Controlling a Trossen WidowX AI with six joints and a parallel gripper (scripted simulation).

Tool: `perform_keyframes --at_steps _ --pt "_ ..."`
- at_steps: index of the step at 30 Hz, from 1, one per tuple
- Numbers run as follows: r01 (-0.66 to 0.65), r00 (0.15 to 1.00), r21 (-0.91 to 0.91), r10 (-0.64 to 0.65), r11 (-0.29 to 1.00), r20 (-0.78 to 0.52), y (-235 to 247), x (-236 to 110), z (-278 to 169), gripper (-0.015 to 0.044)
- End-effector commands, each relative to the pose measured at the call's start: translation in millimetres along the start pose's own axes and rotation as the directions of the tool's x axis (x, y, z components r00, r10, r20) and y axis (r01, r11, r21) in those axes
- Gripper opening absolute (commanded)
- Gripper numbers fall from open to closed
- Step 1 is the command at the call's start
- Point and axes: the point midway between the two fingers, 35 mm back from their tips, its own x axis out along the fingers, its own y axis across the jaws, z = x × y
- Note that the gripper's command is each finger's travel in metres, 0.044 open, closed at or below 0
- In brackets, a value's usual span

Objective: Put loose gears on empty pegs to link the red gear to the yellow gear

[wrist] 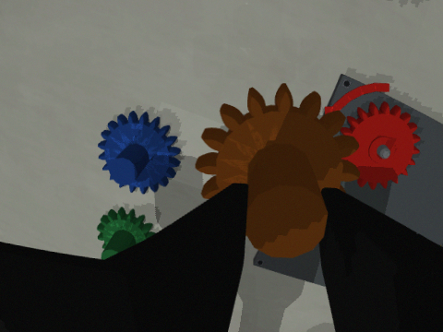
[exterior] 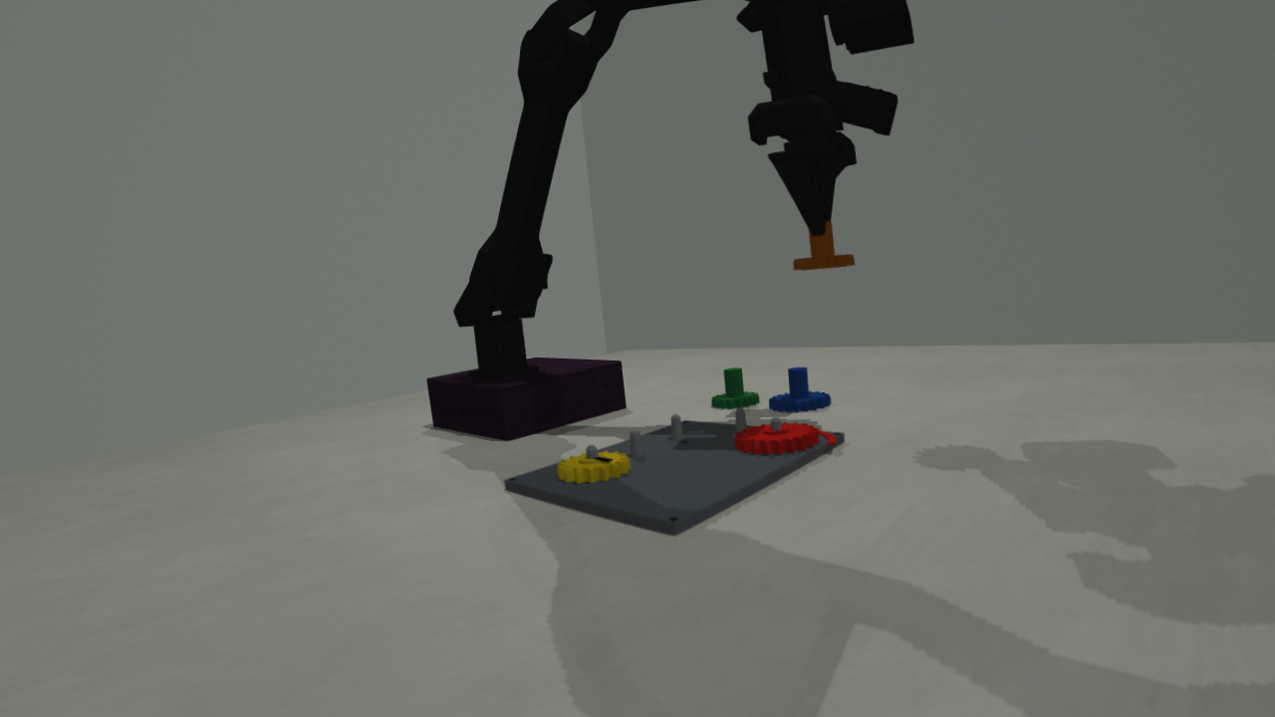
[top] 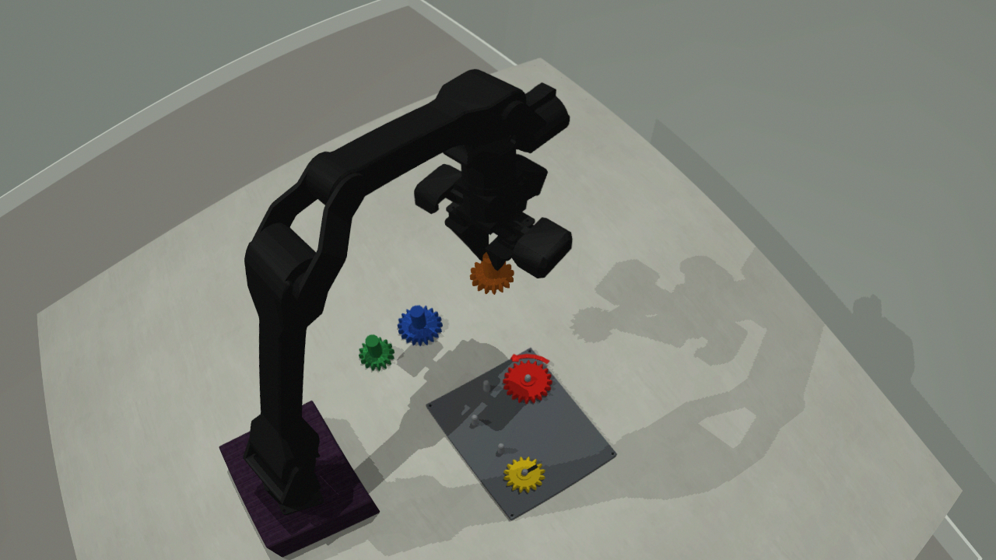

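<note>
"Orange gear (top: 491, 275) (exterior: 823, 262) (wrist: 286, 138), where is it?"

"Up in the air, its stem pinched by the gripper (top: 491, 256) (exterior: 820, 230) (wrist: 283, 202)."

"And the others?"

"Blue (top: 419, 325) (exterior: 799, 400) (wrist: 138, 152) and green (top: 376, 353) (exterior: 734, 399) (wrist: 124, 231) stand on the table (top: 334, 285) (exterior: 267, 553) (wrist: 55, 55), near each other."

"The board (top: 557, 425) (exterior: 686, 486) (wrist: 422, 184)?"

"Red (top: 527, 383) (exterior: 776, 438) (wrist: 378, 143) and yellow (top: 522, 476) (exterior: 594, 467) sit on it, with three bare pegs."

A plain workshop- or lab-like test space, its exact kind unclear: a robot arm (top: 390, 149) (exterior: 535, 142) on a dark purple block (top: 334, 519) (exterior: 570, 396), a pale tabletop (top: 173, 292) (exterior: 267, 553) (wrist: 69, 55) beneath the gripper (top: 491, 256) (exterior: 821, 230) (wrist: 284, 203), a grey pegboard below it, and bare grey-green walls (top: 801, 83) (exterior: 312, 178) beyond.
</note>
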Motion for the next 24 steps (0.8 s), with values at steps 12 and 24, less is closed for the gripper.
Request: perform_keyframes --at_steps 12,24 --pt "0.002 1.000 0.000 -0.002 1.000 0.002 -9 9 -8 0.0000" --pt "0.003 1.000 0.000 -0.003 1.000 0.001 -17 21 -16 0.0000"
